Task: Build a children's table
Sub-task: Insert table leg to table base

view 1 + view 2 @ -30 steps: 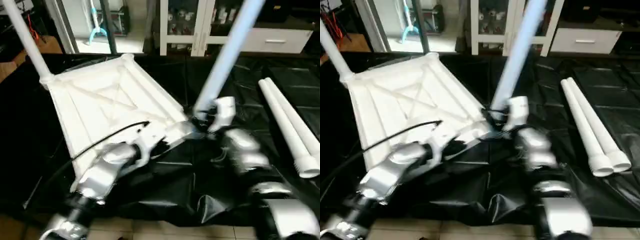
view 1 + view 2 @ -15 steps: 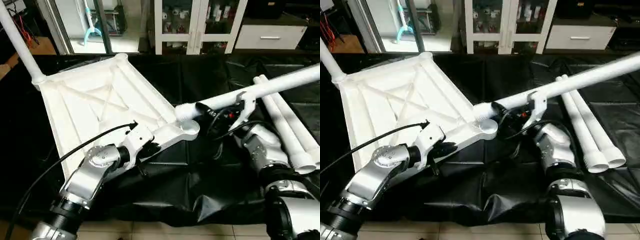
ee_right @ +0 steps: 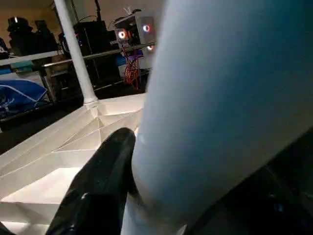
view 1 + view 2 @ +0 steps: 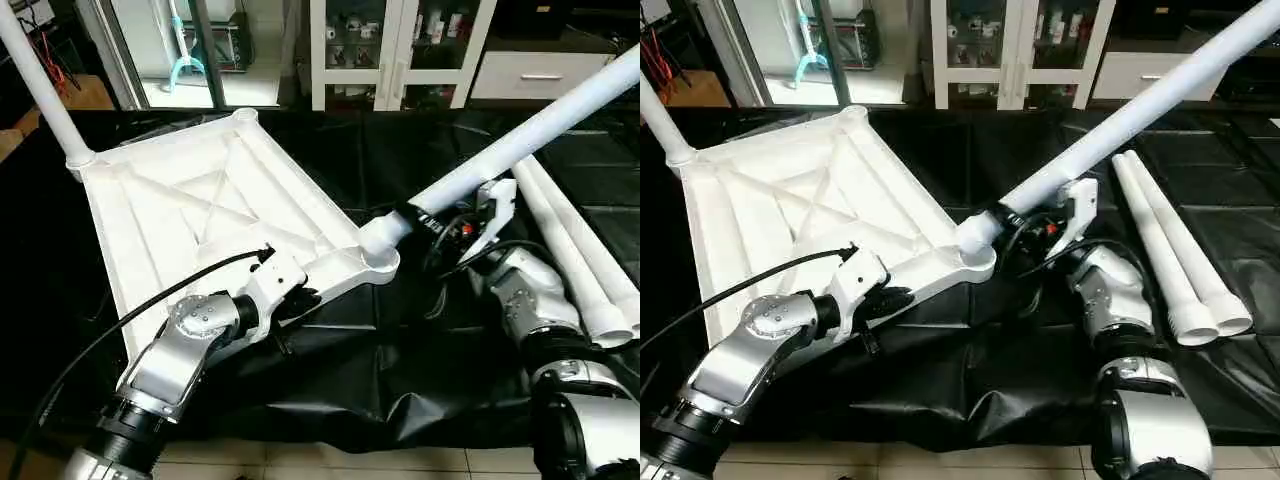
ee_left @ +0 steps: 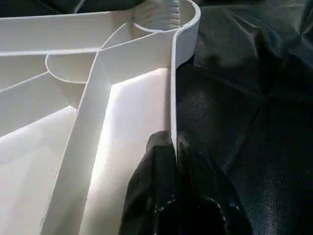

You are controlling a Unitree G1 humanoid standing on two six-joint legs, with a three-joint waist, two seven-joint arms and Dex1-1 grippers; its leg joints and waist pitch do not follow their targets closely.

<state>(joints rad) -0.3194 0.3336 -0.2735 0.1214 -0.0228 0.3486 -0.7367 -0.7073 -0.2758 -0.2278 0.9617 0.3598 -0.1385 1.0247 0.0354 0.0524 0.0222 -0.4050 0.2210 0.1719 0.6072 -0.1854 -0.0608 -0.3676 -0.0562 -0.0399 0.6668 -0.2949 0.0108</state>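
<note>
The left gripper (image 5: pixel 172 161) is pressed together on the near rim of the upturned tabletop (image 4: pixel 200 215), steadying it. At the near-right socket (image 4: pixel 378 258), the right gripper (image 4: pixel 425 222) seems closed around the second leg (image 4: pixel 510 135), though its fingers are half hidden. That leg leans away to the far right; next it wants righting and pushing home. One leg (image 4: pixel 40 85) stands far left; two spares (image 4: pixel 575 255) lie right.

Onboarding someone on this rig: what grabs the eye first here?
The upside-down white tabletop on the black sheet, one leg already standing in its far corner. Then the long white leg slanting up from the near corner socket, the right gripper around its lower end. The left gripper pinches the tabletop's rim; two spare legs lie right.
</note>
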